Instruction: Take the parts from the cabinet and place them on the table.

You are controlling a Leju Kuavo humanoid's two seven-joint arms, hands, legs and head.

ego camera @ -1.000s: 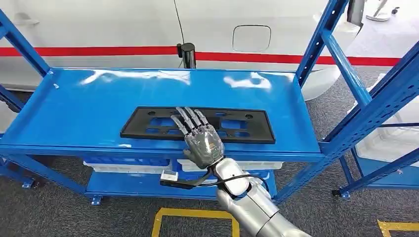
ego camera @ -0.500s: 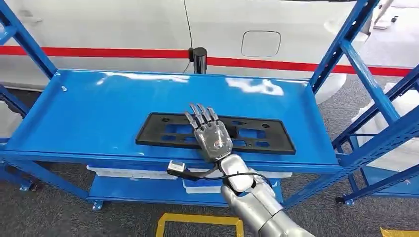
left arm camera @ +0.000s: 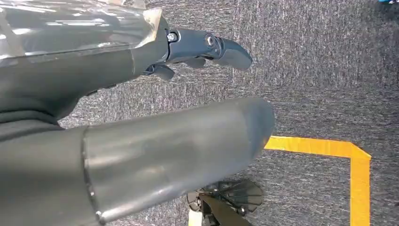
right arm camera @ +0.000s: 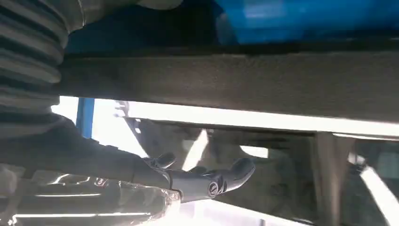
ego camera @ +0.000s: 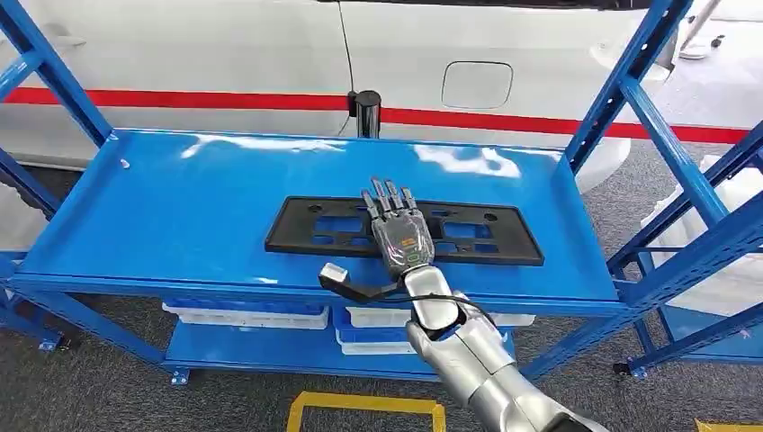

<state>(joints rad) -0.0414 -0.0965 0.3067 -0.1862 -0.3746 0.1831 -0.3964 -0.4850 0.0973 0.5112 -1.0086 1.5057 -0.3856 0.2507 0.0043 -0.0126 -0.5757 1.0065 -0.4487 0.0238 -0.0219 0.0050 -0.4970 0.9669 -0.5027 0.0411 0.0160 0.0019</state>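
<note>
My right hand [ego camera: 402, 241] lies flat, palm down, fingers stretched out and together, over the middle of a long black plastic frame [ego camera: 486, 243]. It holds nothing; I cannot tell whether the fingers press the frame or hover just above it. My wrist camera sticks out to the side at the near edge of the blue shelf [ego camera: 180, 207] on which the frame lies flat. The frame reaches out well beyond my hand on both sides and has rectangular cut-outs along its length.

I judge the frame light, stiff and thin, likely to slide on the glossy shelf. A good hold would be the near long edge or a bar between cut-outs, close to the middle so it stays level.

My left hand [left arm camera: 141, 94] hangs over grey carpet, holding nothing, fingers apart.
</note>
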